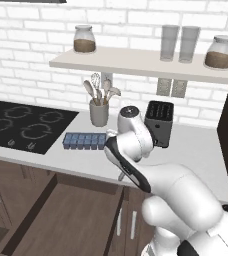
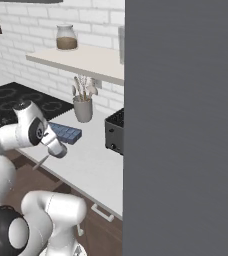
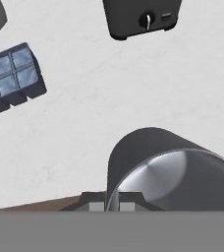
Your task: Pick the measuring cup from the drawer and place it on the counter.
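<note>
My gripper (image 3: 112,204) is shut on the measuring cup (image 3: 175,179), a shiny grey metal cup whose bowl looms large in the hand view. The cup hangs over the front part of the pale counter (image 3: 99,113), close above the slab. In the right base view the gripper (image 2: 56,148) sits at the counter's front edge, and the cup's thin handle (image 2: 41,161) slants down past that edge. The same handle (image 1: 121,176) pokes out below my forearm in the left base view. The dark brown drawer (image 1: 61,220) stands pulled open below the counter (image 1: 196,145).
A dark toaster (image 1: 159,122) stands behind the hand, a blue ice tray (image 1: 84,141) to its left, then a grey crock of spoons (image 1: 99,112) and the black stovetop (image 1: 21,125). A shelf (image 1: 136,62) holds jars and glasses. A flat grey panel (image 2: 186,125) blocks the right.
</note>
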{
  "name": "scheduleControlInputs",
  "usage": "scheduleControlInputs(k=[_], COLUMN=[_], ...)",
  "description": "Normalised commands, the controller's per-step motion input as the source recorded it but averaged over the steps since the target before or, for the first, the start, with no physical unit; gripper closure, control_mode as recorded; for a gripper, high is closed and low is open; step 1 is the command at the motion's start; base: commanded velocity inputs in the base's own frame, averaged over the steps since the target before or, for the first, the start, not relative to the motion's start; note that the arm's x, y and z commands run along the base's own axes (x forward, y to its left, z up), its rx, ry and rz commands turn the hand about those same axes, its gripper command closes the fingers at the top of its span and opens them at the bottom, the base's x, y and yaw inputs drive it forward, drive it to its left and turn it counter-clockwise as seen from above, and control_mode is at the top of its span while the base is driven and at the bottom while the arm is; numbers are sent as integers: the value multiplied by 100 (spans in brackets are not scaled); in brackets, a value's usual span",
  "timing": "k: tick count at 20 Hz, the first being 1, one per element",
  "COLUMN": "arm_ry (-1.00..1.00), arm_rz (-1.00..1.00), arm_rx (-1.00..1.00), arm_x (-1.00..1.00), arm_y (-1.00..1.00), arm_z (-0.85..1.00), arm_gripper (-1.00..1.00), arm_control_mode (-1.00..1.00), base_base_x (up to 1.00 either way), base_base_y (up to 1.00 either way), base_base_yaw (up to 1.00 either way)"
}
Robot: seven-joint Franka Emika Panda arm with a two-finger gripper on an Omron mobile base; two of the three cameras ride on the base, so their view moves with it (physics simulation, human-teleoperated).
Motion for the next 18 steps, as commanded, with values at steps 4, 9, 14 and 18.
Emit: scheduleControlInputs(k=[4, 9, 14, 18], arm_ry=[0, 0, 0, -3], arm_rz=[-13, -11, -11, -3], arm_rx=[0, 0, 0, 0], arm_x=[18, 56, 77, 11], arm_y=[-45, -49, -47, -27], arm_z=[-44, -13, -1, -2], arm_gripper=[100, 100, -100, -100], arm_control_mode=[-100, -100, -100, -100], base_base_x=[0, 0, 0, 0], base_base_y=[0, 0, 0, 0], base_base_yaw=[0, 0, 0, 0])
